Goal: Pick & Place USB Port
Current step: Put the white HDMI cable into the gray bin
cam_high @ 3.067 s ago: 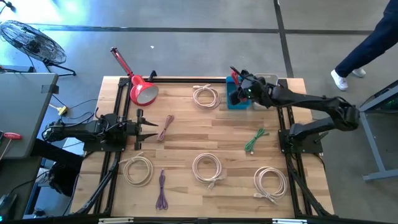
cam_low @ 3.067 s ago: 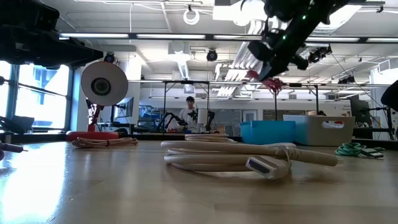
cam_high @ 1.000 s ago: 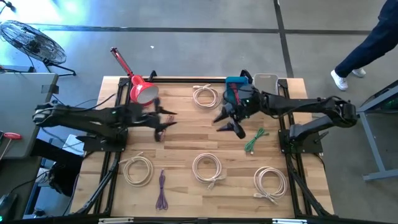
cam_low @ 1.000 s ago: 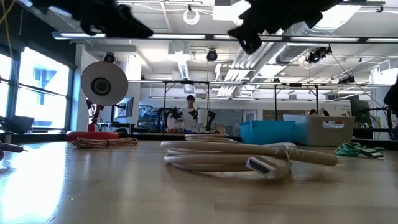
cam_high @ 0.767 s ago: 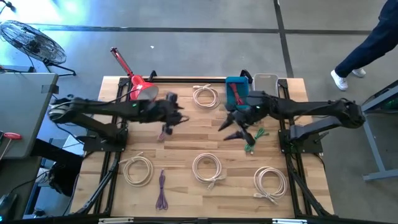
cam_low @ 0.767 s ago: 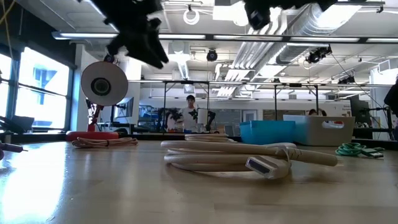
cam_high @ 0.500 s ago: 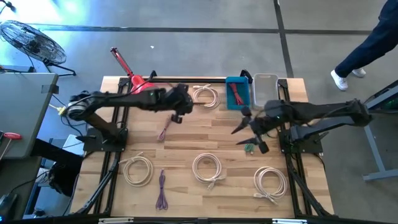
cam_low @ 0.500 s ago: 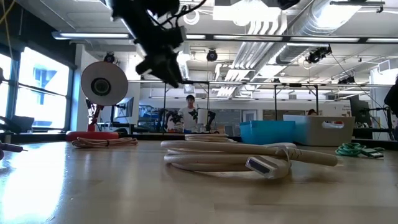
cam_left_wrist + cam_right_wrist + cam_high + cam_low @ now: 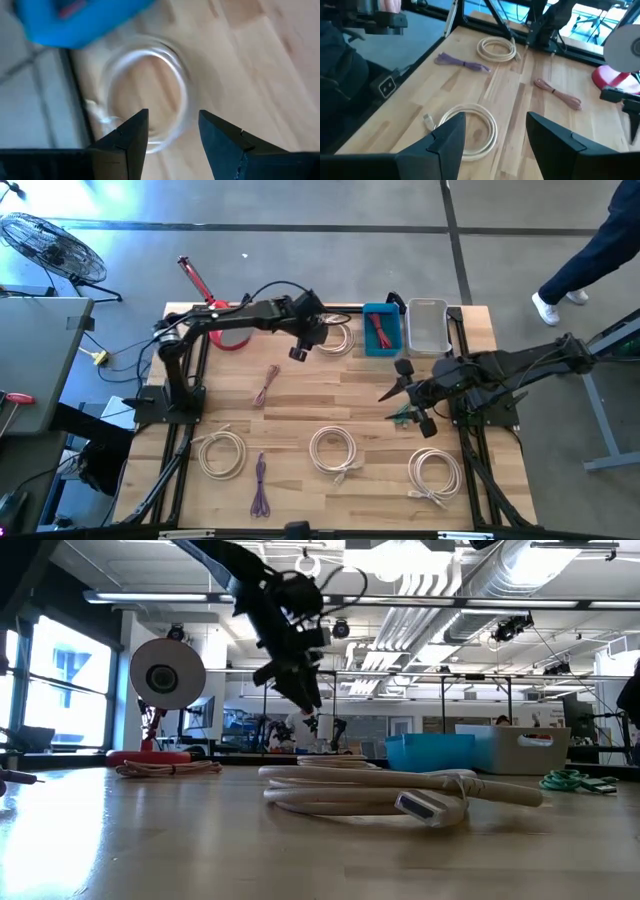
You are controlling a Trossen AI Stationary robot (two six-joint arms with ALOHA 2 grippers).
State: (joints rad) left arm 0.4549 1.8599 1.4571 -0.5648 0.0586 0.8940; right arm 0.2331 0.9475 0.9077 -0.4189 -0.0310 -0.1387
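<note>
Several coiled white cables lie on the wooden table; one (image 9: 335,336) sits at the far middle beside a blue bin (image 9: 383,340) that holds a red cable (image 9: 377,328). My left gripper (image 9: 299,350) hovers open just left of that coil, which shows under its fingers in the left wrist view (image 9: 150,95). My right gripper (image 9: 404,406) hangs open at the table's right, above a green cable (image 9: 401,418). A pink cable (image 9: 265,385) and a purple cable (image 9: 260,485) lie flat on the left half.
A clear bin (image 9: 427,326) stands right of the blue one. A red desk lamp (image 9: 225,335) sits at the far left, partly under my left arm. White coils lie at near left (image 9: 222,452), near middle (image 9: 335,450) and near right (image 9: 435,473). A person's leg (image 9: 590,240) shows beyond the right edge.
My left gripper has swung from above the pink cable toward the table's far right, ending beside the far white coil. My right gripper has drawn back from near the blue bin toward the near right, over the green cable. The left stayed open; the right has opened.
</note>
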